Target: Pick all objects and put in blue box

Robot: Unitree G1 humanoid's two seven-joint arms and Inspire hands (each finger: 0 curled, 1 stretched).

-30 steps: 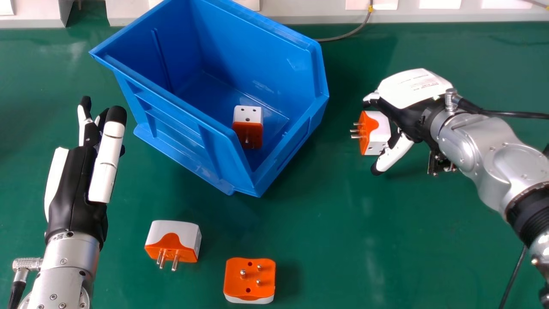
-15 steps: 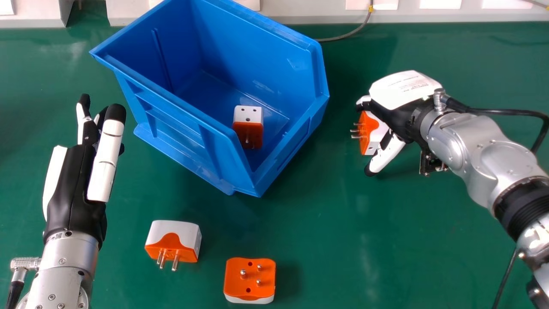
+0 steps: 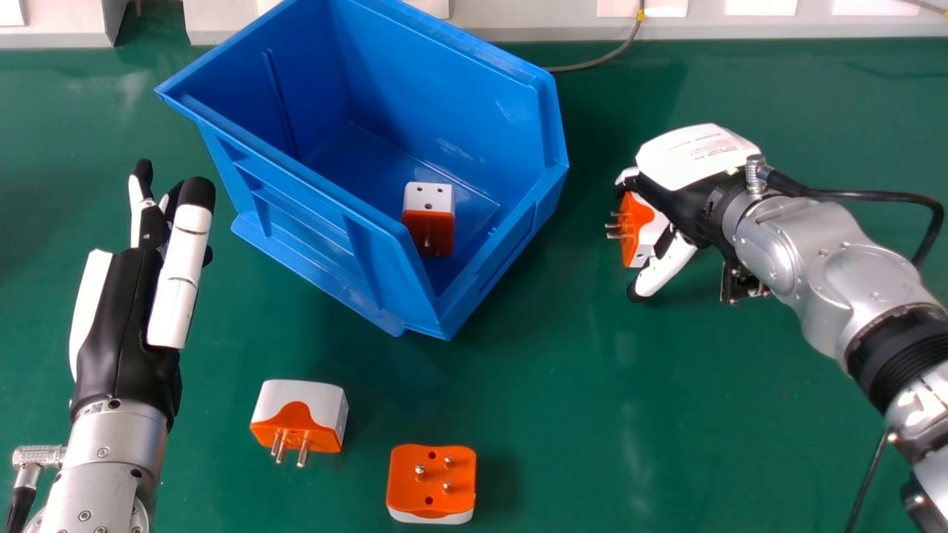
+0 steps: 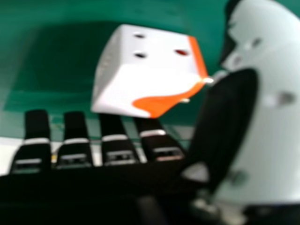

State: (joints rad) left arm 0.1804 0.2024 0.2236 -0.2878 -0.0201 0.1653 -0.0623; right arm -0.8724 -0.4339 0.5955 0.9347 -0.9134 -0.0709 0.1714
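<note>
My right hand [image 3: 685, 192] is over the white and orange adapter [image 3: 641, 228] right of the blue box [image 3: 489, 292], its thumb at the near side. In the right hand view the adapter [image 4: 150, 70] lies between the thumb and the straight fingertips of my right hand [image 4: 234, 117]; the hand is open. Another adapter [image 3: 429, 219] sits inside the blue box. Two more rest on the table: one on its side [image 3: 298, 418], and one with pins up [image 3: 431, 481]. My left hand [image 3: 129, 318] is open at the left.
The green table [image 3: 563, 414] carries everything. A grey cable [image 3: 603, 58] runs behind the box, in front of a white structure [image 3: 518, 21] along the far edge. A black cable [image 3: 852, 195] trails from my right wrist.
My right hand has barely moved, only a touch further over the adapter, which stays in place. My left hand has drifted slightly left. The box and other adapters have not moved.
</note>
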